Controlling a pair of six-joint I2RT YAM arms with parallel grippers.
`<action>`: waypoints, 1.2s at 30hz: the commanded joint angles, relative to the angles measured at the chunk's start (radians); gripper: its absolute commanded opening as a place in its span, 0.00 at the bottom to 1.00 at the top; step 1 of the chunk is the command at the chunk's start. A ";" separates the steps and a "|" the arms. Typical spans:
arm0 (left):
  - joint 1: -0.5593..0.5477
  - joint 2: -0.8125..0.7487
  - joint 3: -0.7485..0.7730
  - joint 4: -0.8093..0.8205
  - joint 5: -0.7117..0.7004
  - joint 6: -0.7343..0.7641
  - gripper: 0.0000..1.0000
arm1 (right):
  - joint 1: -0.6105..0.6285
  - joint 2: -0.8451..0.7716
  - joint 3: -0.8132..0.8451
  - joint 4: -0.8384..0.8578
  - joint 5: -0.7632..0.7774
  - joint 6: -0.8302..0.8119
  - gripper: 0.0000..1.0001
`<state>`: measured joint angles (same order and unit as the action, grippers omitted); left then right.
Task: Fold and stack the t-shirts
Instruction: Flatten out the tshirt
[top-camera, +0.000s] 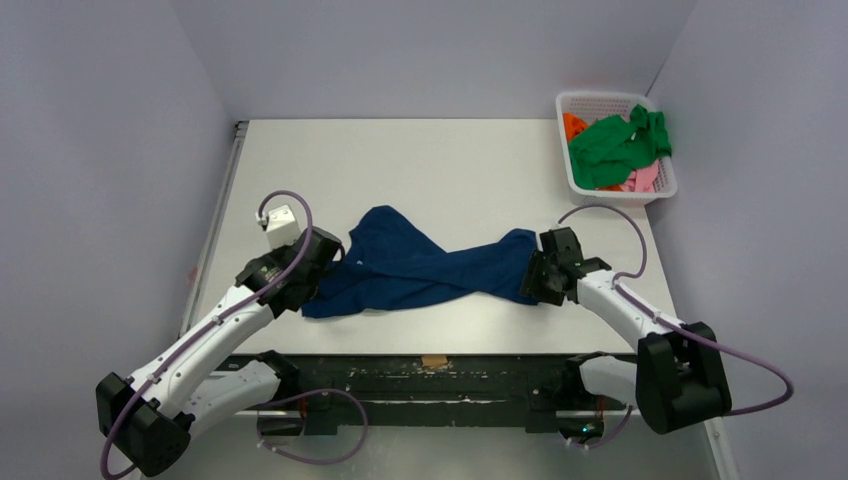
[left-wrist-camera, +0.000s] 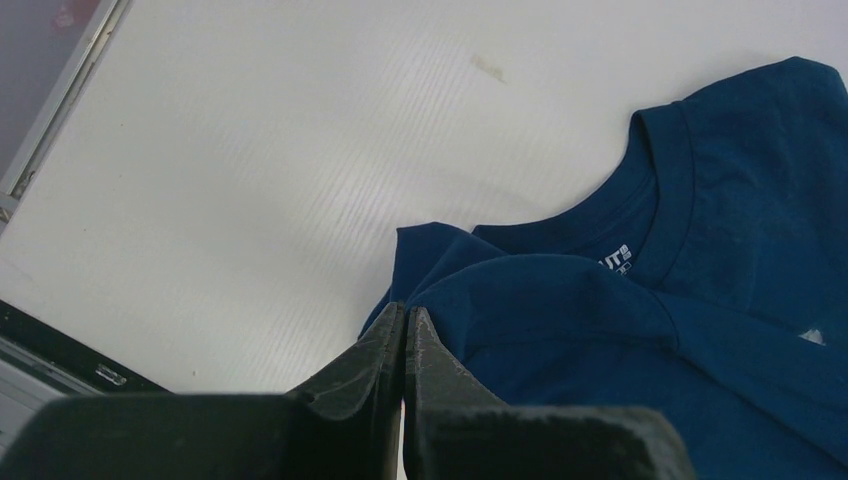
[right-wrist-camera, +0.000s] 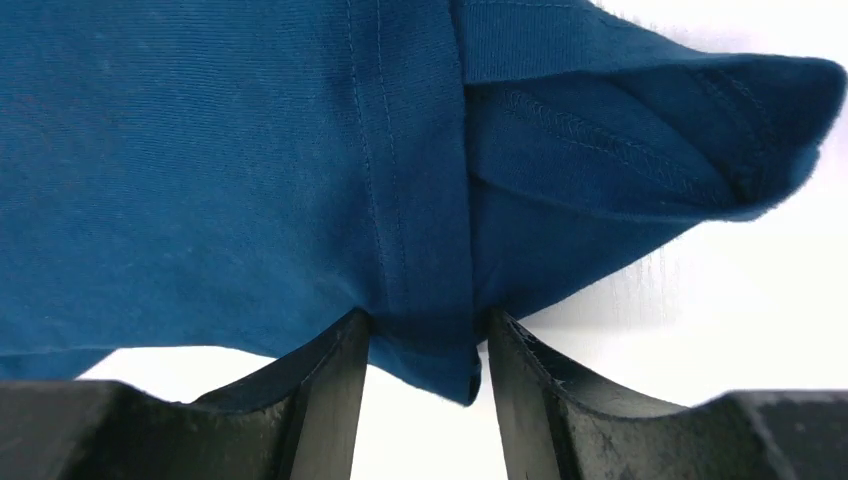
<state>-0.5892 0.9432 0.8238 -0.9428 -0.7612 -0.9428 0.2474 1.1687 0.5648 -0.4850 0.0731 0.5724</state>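
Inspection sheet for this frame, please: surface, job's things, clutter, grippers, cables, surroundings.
Surface: white table, one faint smudge.
Job's things: navy t-shirt twisted and stretched out between the arms; green shirt, orange shirt and pink shirt heaped in the white basket at the far right corner.
Clutter: small brown scrap at the near edge.
Grippers: left gripper jaws shut, apparently pinching the navy shirt's edge; right gripper jaws apart, hem between them.
Cables: purple cables loop off both arms, clear of the cloth.
Surroundings: plain grey walls.
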 joint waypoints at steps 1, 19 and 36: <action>0.007 0.007 0.006 0.029 0.002 -0.009 0.00 | 0.000 0.038 0.028 0.084 -0.055 0.003 0.45; 0.007 0.014 0.000 0.029 0.009 -0.013 0.00 | 0.004 -0.065 0.018 -0.037 -0.087 0.017 0.44; 0.006 0.014 -0.010 0.026 0.013 -0.024 0.00 | 0.013 -0.035 -0.016 0.006 -0.125 0.062 0.35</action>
<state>-0.5892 0.9630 0.8211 -0.9352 -0.7437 -0.9508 0.2554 1.0996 0.5617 -0.5255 -0.0448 0.6075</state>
